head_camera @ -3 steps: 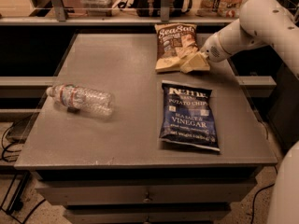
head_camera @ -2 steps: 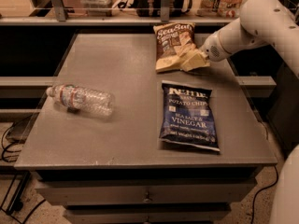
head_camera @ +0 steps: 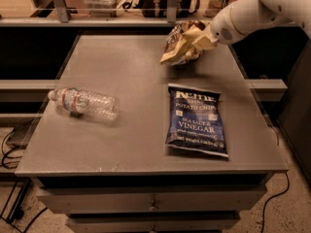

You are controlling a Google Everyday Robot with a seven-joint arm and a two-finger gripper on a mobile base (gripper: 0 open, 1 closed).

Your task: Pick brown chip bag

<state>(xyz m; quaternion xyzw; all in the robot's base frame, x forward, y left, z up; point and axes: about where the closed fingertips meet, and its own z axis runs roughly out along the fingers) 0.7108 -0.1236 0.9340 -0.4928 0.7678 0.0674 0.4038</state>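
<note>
The brown chip bag point(head_camera: 179, 45) is crumpled, dark brown and tan, and hangs a little above the far right part of the grey table point(head_camera: 131, 72). My gripper point(head_camera: 200, 39) comes in from the upper right on a white arm and is shut on the bag's right side. The bag is tilted and its lettering is mostly folded out of sight.
A dark blue Sea Salt & Vinegar chip bag point(head_camera: 197, 120) lies flat at the right front of the table. A clear plastic water bottle point(head_camera: 85, 103) lies on its side at the left. Shelves with clutter run behind the table's far edge.
The brown chip bag has come up off the table and crumpled in the gripper's hold. The arm has risen slightly. The blue bag and the bottle have not moved.
</note>
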